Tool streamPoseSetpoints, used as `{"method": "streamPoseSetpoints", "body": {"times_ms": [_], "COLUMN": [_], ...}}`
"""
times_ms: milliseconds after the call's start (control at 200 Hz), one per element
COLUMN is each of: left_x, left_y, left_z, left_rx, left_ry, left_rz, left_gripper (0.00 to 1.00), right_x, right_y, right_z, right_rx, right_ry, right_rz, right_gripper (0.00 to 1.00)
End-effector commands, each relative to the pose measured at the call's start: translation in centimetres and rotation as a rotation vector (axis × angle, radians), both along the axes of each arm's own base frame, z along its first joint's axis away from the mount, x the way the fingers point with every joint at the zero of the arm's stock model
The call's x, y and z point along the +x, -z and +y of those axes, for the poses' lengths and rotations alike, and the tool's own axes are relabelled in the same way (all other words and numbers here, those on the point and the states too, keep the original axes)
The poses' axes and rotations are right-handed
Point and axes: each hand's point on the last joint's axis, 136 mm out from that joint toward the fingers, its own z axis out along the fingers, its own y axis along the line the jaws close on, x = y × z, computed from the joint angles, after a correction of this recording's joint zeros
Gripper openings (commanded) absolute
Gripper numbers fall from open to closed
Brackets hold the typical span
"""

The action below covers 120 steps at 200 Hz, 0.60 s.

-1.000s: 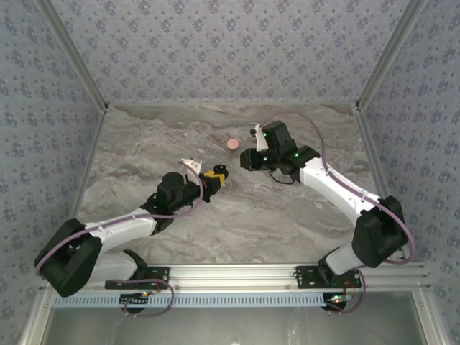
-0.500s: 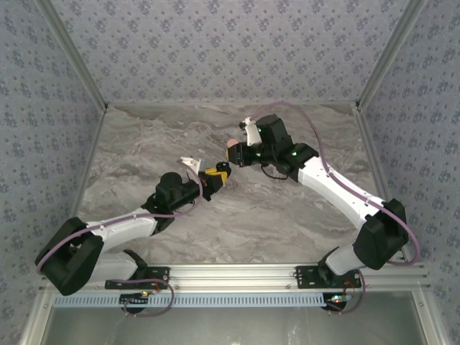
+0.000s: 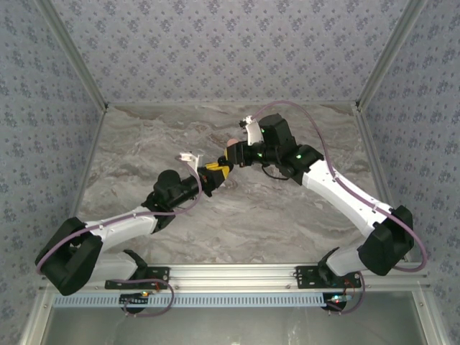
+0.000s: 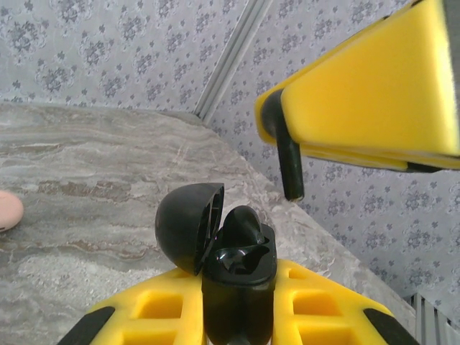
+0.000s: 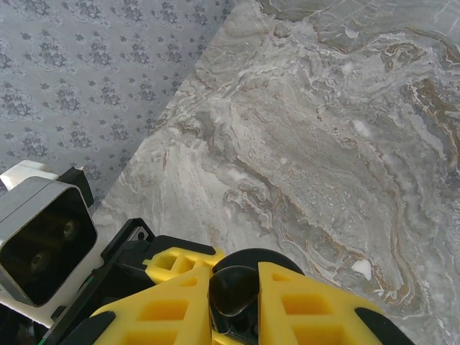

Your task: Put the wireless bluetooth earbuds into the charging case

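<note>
The right hand [image 4: 316, 133], in the upper right of the left wrist view, is clamped on one earbud [image 4: 290, 164], its stem pointing down. Just below it, the left hand [image 4: 237, 316] grips the charging case [image 4: 238, 277], whose lid [image 4: 188, 224] is swung open, with the marble surface [image 4: 86, 165] behind. This looks like the insertion step. Next, the stem needs lining up over a free socket, then a slow, straight descent.

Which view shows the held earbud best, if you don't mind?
Left wrist: the earbud sticks out below the right gripper. Right wrist catches its dark top between the fingers; top external, too small.
</note>
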Motion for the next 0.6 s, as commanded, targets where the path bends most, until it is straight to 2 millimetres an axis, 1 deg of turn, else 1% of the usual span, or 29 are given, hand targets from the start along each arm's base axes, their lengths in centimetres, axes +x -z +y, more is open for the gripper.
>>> {"method": "streamPoseSetpoints", "body": {"times_ms": [0, 130, 440, 595], "left_x": [-0.1, -0.3, -0.4, -0.5], "left_y": [-3.9, -4.3, -4.8, -5.4], "left_z": [-0.4, -0.5, -0.4, -0.3], "left_rx": [-0.081, -0.087, -0.101, -0.109], "left_ry": [0.024, 0.033, 0.037, 0.031], "left_rz": [-0.084, -0.095, -0.11, -0.124], "left_gripper": [0.18, 0.18, 0.18, 0.18], "right_x": [-0.7, -0.9, -1.0, -1.1], "right_y": [-2.6, -2.8, -2.5, -2.3], "right_z": [0.3, 0.3, 0.3, 0.2], "right_rx": [0.039, 0.044, 0.036, 0.028], "right_ry": [-0.035, -0.042, -0.046, -0.049], "right_rz": [-0.064, -0.069, -0.066, -0.063], "right_gripper": [0.2, 0.2, 0.2, 0.2]}}
